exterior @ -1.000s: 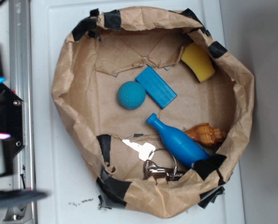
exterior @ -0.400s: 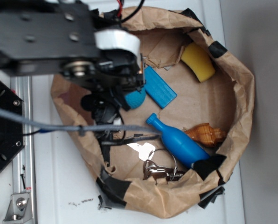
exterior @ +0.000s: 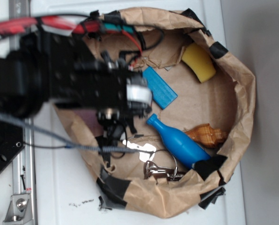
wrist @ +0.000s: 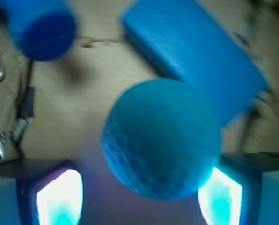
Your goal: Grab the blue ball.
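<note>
The blue ball (wrist: 162, 138) is a dimpled teal sphere that fills the middle of the wrist view, lying on brown paper. My gripper (wrist: 139, 201) is open and low over it. The ball sits between the two fingers, close against the right pad (wrist: 221, 197) and with a gap to the left pad (wrist: 60, 197). In the exterior view the black arm (exterior: 97, 91) covers the ball, so it doesn't show there.
A flat blue block (exterior: 159, 87) lies just beyond the ball, also in the wrist view (wrist: 195, 44). A blue bottle-shaped pin (exterior: 177, 140), a yellow sponge (exterior: 199, 62), a shell (exterior: 206, 134) and keys (exterior: 153, 161) lie inside the brown paper bowl (exterior: 245, 93).
The arm has swung in from the left over the bowl and come down over the ball, which showed a second ago and is now covered.
</note>
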